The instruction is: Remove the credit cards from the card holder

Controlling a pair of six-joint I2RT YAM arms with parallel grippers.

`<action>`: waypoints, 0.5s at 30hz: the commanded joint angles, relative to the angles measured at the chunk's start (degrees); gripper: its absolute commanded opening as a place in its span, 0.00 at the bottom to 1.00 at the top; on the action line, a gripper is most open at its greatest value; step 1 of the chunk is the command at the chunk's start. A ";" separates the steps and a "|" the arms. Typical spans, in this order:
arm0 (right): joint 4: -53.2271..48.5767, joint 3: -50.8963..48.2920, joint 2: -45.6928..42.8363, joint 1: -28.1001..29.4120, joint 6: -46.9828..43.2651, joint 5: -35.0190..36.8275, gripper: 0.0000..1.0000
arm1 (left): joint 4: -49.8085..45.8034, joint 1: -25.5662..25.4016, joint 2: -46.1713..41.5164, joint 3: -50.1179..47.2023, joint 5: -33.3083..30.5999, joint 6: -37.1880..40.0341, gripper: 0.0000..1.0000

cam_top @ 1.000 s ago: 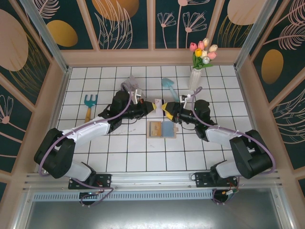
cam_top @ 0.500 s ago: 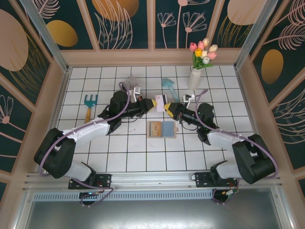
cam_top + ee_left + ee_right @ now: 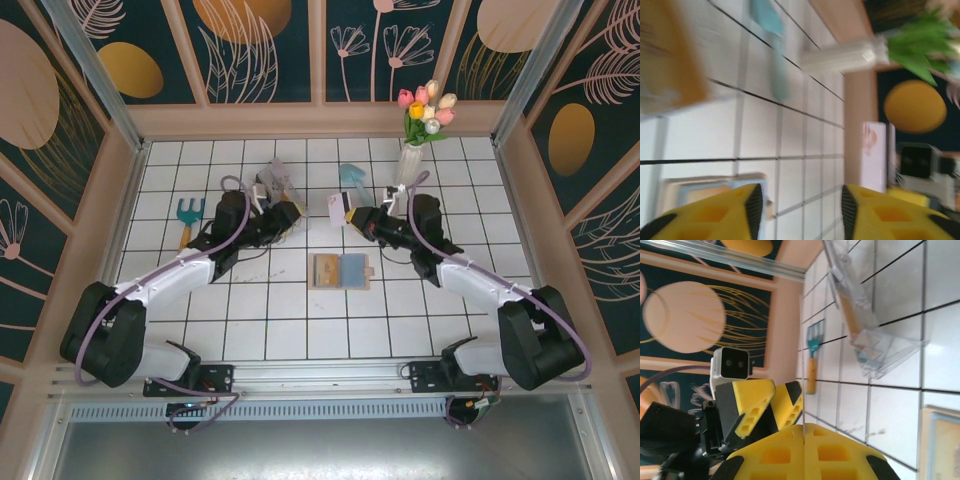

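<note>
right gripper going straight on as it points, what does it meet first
Most likely the left gripper: the right gripper, shut on a white card, points at it across the gap, though relative height is unclear.

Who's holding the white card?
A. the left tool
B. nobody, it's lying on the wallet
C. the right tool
C: the white card is pinched in the right tool, while the left tool is open with nothing in it.
</note>
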 commanded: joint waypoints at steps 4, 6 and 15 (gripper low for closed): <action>-22.29 13.64 6.87 2.14 -20.42 6.72 0.00 | -16.14 6.48 -5.29 -3.60 -12.20 7.29 0.67; -26.04 18.54 10.46 4.07 -24.48 9.44 0.00 | -19.08 8.92 -6.73 -4.35 -14.77 8.86 0.75; -38.71 44.42 28.81 12.52 -38.52 20.39 0.00 | -21.36 13.48 -8.46 -7.67 -14.01 12.02 0.98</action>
